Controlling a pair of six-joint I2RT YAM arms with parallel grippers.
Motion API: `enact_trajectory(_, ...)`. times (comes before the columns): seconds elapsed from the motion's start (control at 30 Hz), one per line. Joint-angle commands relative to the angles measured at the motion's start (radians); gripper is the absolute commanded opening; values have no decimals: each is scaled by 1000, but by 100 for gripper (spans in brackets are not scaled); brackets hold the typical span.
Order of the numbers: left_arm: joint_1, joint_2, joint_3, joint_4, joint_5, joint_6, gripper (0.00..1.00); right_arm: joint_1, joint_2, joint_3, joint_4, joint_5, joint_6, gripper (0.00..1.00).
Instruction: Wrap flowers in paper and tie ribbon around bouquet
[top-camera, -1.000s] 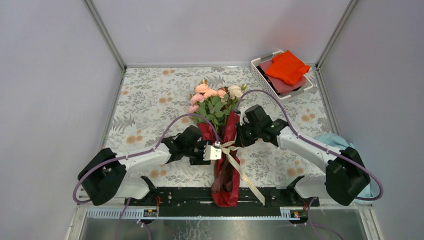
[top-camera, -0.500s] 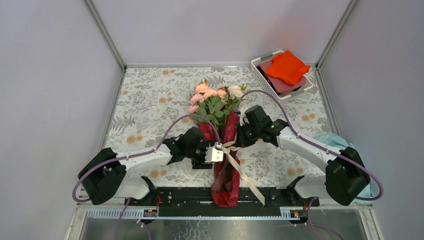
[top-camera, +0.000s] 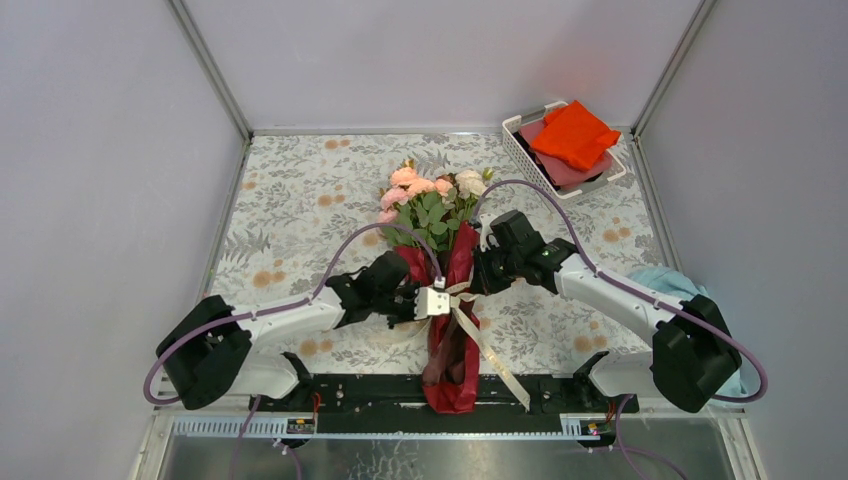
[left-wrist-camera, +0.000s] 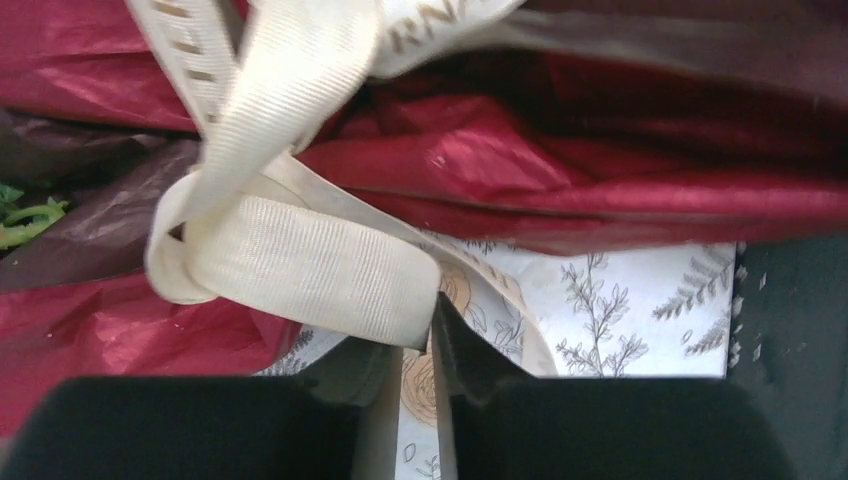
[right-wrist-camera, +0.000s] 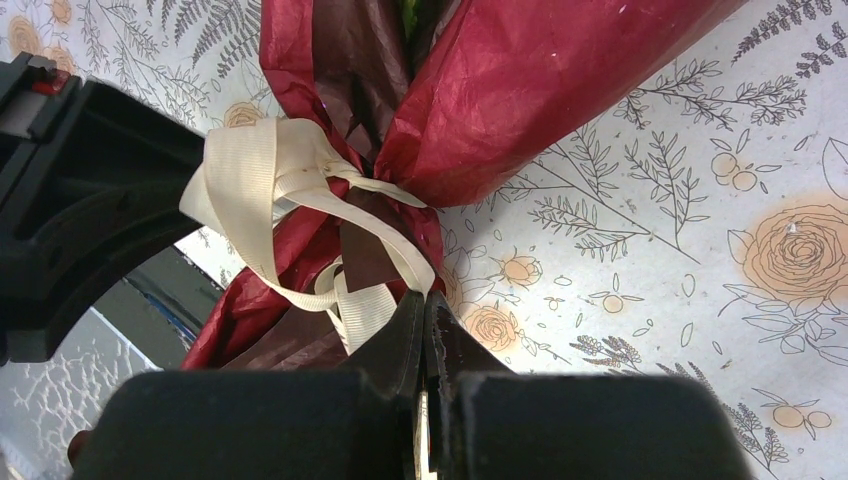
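Observation:
The bouquet lies along the middle of the table, with the flowers (top-camera: 430, 200) at the far end and the dark red paper (top-camera: 452, 345) running toward me. The cream ribbon (top-camera: 462, 296) is knotted round its waist, and a tail trails to the near right. My left gripper (top-camera: 432, 302) sits against the knot from the left. In the left wrist view its jaws (left-wrist-camera: 432, 312) stand a narrow gap apart, and a ribbon (left-wrist-camera: 300, 262) loop lies over the left tip. My right gripper (top-camera: 478, 278) is shut on a ribbon (right-wrist-camera: 385, 245) strand at its tips (right-wrist-camera: 425, 298).
A white basket (top-camera: 518, 148) at the back right holds an orange cloth (top-camera: 575, 135) over a dull pink one. A light blue cloth (top-camera: 665, 280) lies by the right arm. A black rail (top-camera: 360, 390) runs along the near edge under the paper's tip.
My left gripper has edged right toward the knot and its jaws have narrowed. The right gripper and the bouquet have not moved.

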Motion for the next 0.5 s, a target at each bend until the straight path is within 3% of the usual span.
enact_trajectory(0.0, -6, -3, 53, 72, 9, -113, 11, -8, -37, 3, 22, 8, -6, 0)
enact_trajectory(0.07, -7, -11, 56, 53, 14, -118, 0, -11, -37, -2, 20, 13, -6, 0)
enact_trajectory(0.2, -7, -22, 32, 0, -40, -39, 0, -17, -48, -10, 5, 40, -1, 0)
enact_trajectory(0.47, 23, -38, -64, 17, -245, 348, 0, -75, -119, -82, -27, 98, 39, 0)
